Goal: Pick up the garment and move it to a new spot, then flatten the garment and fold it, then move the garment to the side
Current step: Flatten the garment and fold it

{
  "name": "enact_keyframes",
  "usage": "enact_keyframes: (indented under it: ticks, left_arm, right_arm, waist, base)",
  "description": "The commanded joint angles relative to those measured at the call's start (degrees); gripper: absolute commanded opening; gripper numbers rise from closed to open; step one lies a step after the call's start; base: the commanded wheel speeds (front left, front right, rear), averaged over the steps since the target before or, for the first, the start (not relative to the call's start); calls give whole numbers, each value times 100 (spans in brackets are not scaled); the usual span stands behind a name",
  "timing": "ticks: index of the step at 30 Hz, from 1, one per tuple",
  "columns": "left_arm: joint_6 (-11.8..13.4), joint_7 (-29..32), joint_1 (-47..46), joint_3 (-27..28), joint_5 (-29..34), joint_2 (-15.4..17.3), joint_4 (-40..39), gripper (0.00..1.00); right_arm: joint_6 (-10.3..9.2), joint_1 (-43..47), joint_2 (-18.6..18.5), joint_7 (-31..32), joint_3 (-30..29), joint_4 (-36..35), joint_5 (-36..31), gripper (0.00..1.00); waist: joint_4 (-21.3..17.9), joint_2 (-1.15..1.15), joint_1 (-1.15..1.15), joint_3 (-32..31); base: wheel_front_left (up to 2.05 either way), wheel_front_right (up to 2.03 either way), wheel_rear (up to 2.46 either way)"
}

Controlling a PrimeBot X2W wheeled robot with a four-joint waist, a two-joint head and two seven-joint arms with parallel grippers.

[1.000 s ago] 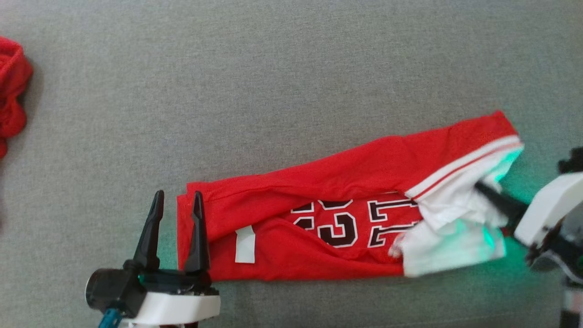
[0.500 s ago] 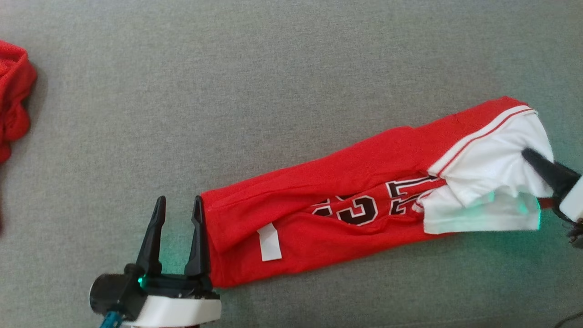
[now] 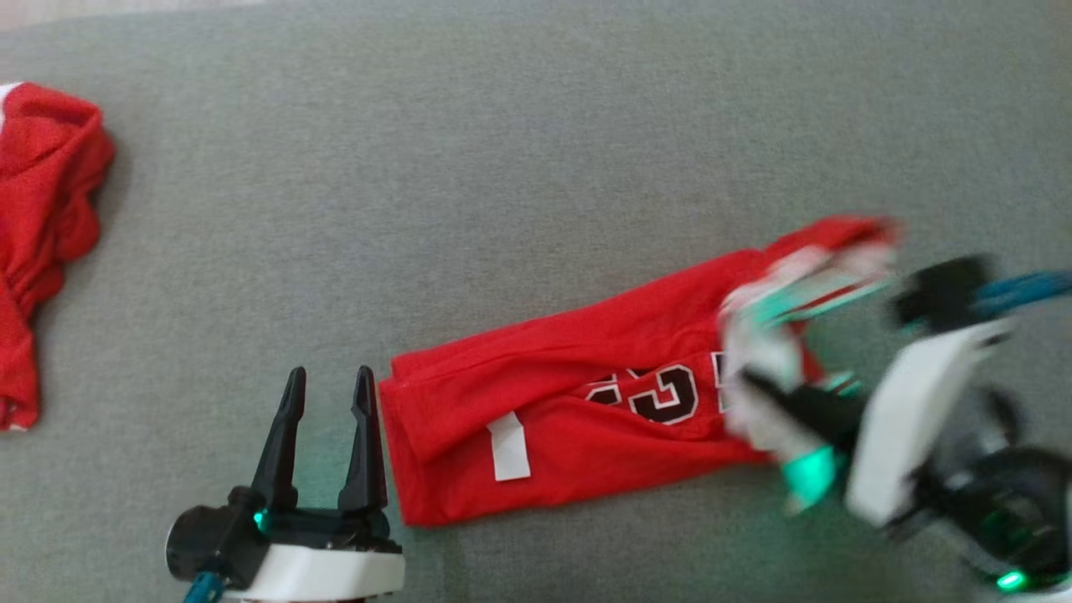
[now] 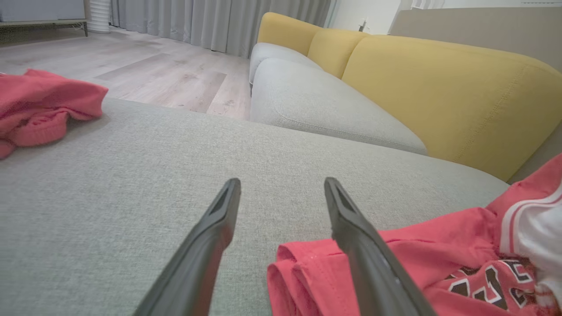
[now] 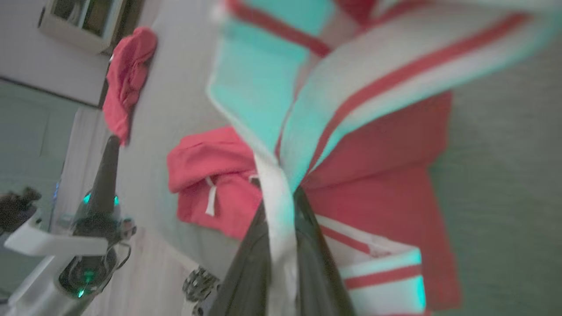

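Observation:
The garment [image 3: 586, 402] is a red jersey with white trim and black numbers, lying as a long strip on the grey cushion [image 3: 502, 167]. My right gripper [image 3: 754, 385] is shut on its white end, lifted and blurred above the red part. In the right wrist view the white trim runs between the shut fingers of the right gripper [image 5: 281, 197], with the garment [image 5: 386, 145] behind. My left gripper [image 3: 327, 385] stands open just left of the garment's near end, holding nothing. In the left wrist view the left gripper [image 4: 282, 182] has the garment [image 4: 439, 245] beside its right finger.
A second red cloth heap [image 3: 42, 234] lies at the cushion's far left, also seen as the heap [image 4: 39, 105] in the left wrist view. Beyond the cushion are a yellow-backed sofa [image 4: 439, 87] and wooden floor [image 4: 153, 74].
My right gripper pulled the white end out to the right, then swung it back left over the red part. The garment's left end slid right, off my left gripper's finger. The camera shifted.

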Motion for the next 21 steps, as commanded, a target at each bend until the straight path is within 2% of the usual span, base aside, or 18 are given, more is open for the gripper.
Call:
enact_keyframes:
  ticks: [1,4,9,15,21]
  left_arm:
    - [11,-54,-109,185,-39,-34,-143,100]
    - [47,-54,-91,155,-83,-34,-122,100]
    - [83,-54,-86,-45,-126,-35,-69,100]
    - [161,-54,-68,-212,-164,-35,18,100]
    - [167,-55,-12,-276,-136,-35,84,100]
  right_arm:
    - [43,66,41,57,426,-300,89,0]
    - [43,285,48,-297,1107,-184,334,0]
    - [43,171,49,-1354,1957,432,765,0]
    - [43,-296,50,-2416,2480,1310,1182,0]
    - [43,-726,50,-2919,2889,1872,1377,0]
  waist:
    - [76,0,0,-64]
    - [133,0,0,-120]
    - [306,0,0,-151]
    - [559,0,0,-171]
    - [707,0,0,-183]
  base:
    - [0,0,0]
    - [0,0,0]
    - [0,0,0]
    - [0,0,0]
    - [0,0,0]
